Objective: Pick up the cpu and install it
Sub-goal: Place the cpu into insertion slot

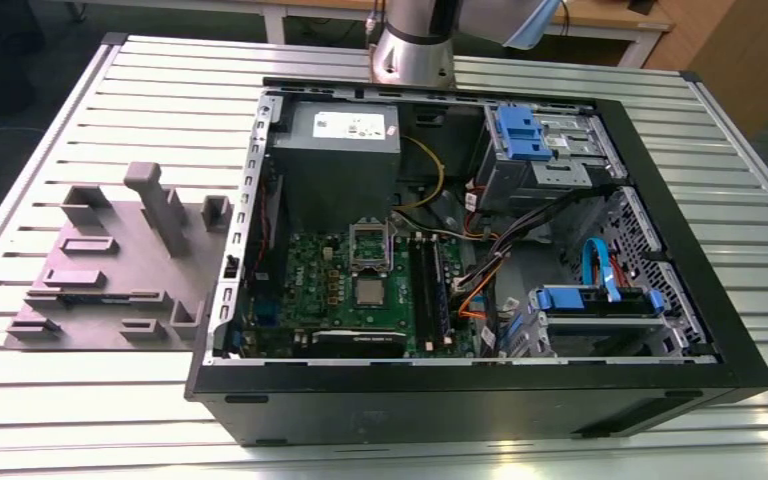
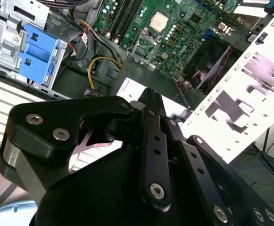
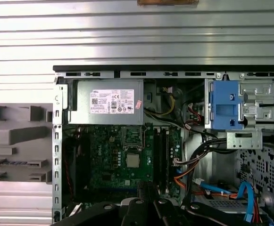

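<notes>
The cpu is a small silvery square lying flat on the green motherboard inside the open computer case. In both wrist views it shows as a pale square. Just behind it a metal socket frame stands tipped up. My gripper is a black linkage hanging well above the case, far from the cpu. Its fingers meet at the tip with nothing between them. The gripper's tip also shows in the first wrist view, over the near end of the motherboard.
The black case wall rings the board. A grey power-supply box, blue drive brackets, and orange and blue cables crowd the inside. A grey plastic fixture lies on the slatted table at the exterior view's left.
</notes>
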You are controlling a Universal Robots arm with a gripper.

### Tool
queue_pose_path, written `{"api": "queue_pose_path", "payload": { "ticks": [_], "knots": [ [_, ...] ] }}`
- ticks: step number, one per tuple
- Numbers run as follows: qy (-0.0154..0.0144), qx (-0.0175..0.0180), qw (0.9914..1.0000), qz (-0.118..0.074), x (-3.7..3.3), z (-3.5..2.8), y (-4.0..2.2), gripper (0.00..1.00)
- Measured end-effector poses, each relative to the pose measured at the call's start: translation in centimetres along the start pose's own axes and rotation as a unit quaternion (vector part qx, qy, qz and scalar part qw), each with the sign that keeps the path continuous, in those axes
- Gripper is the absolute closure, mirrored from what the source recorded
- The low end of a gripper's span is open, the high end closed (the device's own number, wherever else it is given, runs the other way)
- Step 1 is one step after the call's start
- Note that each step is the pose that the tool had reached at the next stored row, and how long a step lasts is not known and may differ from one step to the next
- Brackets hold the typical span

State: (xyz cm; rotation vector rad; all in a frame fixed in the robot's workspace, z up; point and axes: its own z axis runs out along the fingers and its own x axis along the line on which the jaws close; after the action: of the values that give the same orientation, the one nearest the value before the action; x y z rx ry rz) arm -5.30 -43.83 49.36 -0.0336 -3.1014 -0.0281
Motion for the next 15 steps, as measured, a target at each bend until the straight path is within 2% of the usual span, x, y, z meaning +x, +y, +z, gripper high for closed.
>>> {"api": "queue_pose_path", "payload": {
  "ticks": [15],
  "knots": [
    [0.0005,-0.0001,1.0,0.0,-0.17,2.74,0.96,0.9]
  ]
}}
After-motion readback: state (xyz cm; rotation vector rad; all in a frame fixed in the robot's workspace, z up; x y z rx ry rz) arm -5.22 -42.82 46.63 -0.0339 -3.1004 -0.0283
